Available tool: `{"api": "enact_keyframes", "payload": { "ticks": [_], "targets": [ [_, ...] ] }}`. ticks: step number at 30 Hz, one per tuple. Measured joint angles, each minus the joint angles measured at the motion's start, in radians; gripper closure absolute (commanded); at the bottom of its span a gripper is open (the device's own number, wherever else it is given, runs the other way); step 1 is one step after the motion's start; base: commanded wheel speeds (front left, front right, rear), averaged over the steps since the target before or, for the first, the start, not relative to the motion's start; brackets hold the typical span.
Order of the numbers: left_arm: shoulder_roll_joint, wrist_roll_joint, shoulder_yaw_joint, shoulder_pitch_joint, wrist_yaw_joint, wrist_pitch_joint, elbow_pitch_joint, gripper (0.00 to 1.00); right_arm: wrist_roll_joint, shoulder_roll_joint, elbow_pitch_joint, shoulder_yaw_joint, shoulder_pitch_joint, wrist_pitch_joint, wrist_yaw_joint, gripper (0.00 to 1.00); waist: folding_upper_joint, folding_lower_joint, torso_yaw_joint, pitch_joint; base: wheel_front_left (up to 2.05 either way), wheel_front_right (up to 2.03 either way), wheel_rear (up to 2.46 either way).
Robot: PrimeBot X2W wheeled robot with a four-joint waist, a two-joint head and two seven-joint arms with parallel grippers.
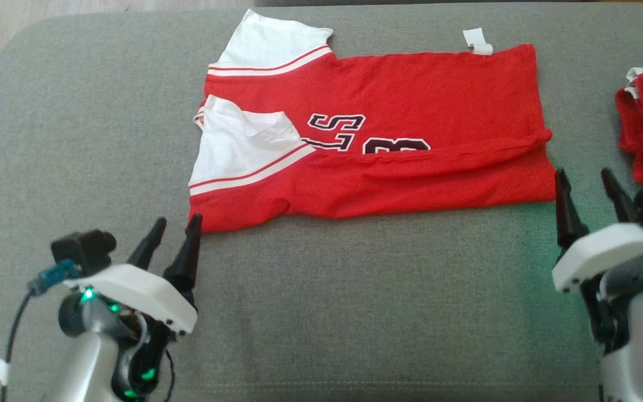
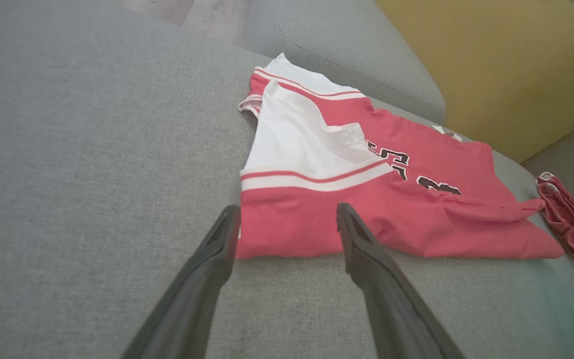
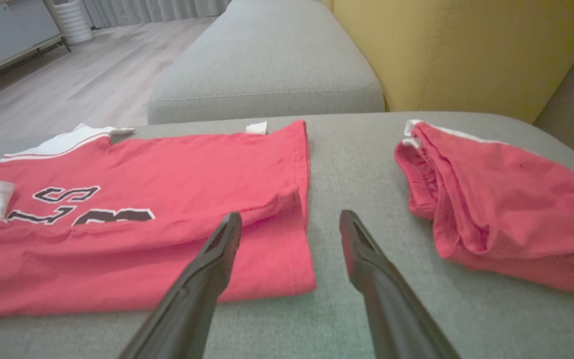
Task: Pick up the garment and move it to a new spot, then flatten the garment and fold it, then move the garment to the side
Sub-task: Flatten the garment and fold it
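Head view: a red jersey (image 1: 399, 111) with white sleeves lies flat, folded lengthwise, on a grey sofa cushion (image 1: 327, 307). The left pincer (image 1: 177, 219), spread wide, hovers just beside the jersey's near sleeve-end corner. The right pincer (image 1: 584, 173), equally spread, hovers just beside its near hem corner. The cloth looks light and limp and would likely sag, so pinching all layers at those corners seems best.

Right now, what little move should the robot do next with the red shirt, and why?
Probably lower both hands and pinch the near corners of the red shirt. The left hand hovers open at its near left corner, the right hand open at its near right corner, and the shirt lies flat with just its near side folded over.
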Motion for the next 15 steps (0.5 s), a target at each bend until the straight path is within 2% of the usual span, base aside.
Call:
{"api": "enact_keyframes", "payload": {
  "ticks": [4, 11, 15],
  "targets": [
    [-0.029, -0.011, -0.004, 0.016, 0.001, -0.024, 0.045, 0.00, 0.004, 0.021, 0.006, -0.004, 0.048, -0.035, 0.000, 0.00, 0.0000, 0.0000, -0.010, -0.002, 0.00, 0.00, 0.00],
    [-0.045, -0.033, 0.003, 0.002, 0.009, -0.038, 0.169, 0.00, 0.019, 0.029, 0.044, 0.016, 0.054, -0.069, 0.000, 0.00, 0.0000, 0.0001, -0.036, 0.008, 0.00, 0.00, 0.00],
    [-0.056, -0.052, 0.013, -0.038, -0.001, -0.049, 0.223, 0.00, 0.028, 0.029, 0.065, 0.029, 0.046, -0.072, 0.000, 0.00, 0.0000, 0.0001, -0.052, 0.021, 0.00, 0.00, 0.00]
  ]
}}
